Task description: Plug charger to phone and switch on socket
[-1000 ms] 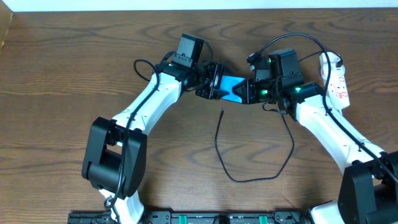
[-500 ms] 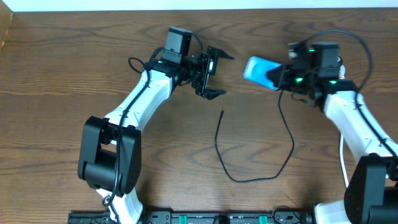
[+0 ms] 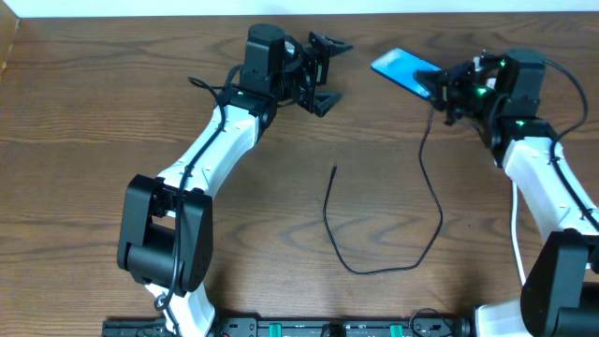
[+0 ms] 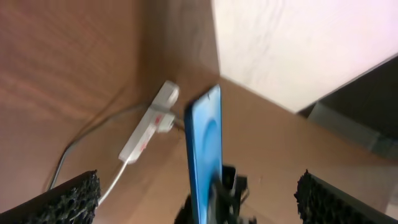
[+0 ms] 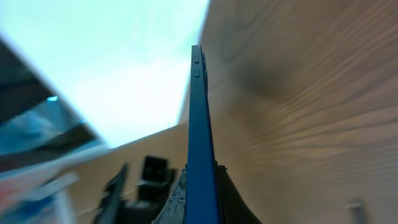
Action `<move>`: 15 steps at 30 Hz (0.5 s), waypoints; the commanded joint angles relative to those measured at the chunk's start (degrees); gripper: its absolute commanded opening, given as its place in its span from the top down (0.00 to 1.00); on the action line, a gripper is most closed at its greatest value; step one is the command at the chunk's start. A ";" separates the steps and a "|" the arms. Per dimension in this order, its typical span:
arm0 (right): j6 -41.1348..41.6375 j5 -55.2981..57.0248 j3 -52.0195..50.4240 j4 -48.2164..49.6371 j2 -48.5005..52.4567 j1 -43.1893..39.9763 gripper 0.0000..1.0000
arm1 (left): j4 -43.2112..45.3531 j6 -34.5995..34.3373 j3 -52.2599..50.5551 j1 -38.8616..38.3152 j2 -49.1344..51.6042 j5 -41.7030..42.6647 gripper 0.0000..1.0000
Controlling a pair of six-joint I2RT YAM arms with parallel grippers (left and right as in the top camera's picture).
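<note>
The phone (image 3: 404, 67), blue screen up, hangs tilted above the table's far right with my right gripper (image 3: 440, 84) shut on its near end. In the right wrist view the phone (image 5: 199, 137) stands edge-on between the two fingers. My left gripper (image 3: 327, 73) is open and empty, to the left of the phone and apart from it. Its pads (image 4: 69, 198) frame the distant phone (image 4: 205, 149). The charger cable (image 3: 374, 271) loops across the table, its connector tip (image 3: 335, 169) lying free. The socket (image 4: 148, 122) shows only in the left wrist view; the right arm hides it from overhead.
A white cord (image 3: 517, 234) runs along the right side under the right arm. The table's far edge (image 3: 187, 15) meets a pale wall just behind both grippers. Bare wood lies around the cable loop.
My left gripper let go of the phone, opened wide and moved toward the far edge. My right gripper carried the phone right and toward the far edge. The cable has not moved.
</note>
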 commanded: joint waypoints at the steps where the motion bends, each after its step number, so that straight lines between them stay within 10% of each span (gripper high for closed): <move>1: 13.66 -3.37 1.03 3.41 -0.07 2.93 0.99 | 1.90 0.50 0.70 -0.52 -1.60 -5.75 0.00; 15: 23.65 5.60 1.03 14.01 -0.07 13.66 0.99 | 3.82 -1.18 0.68 -3.39 -1.60 -12.33 0.00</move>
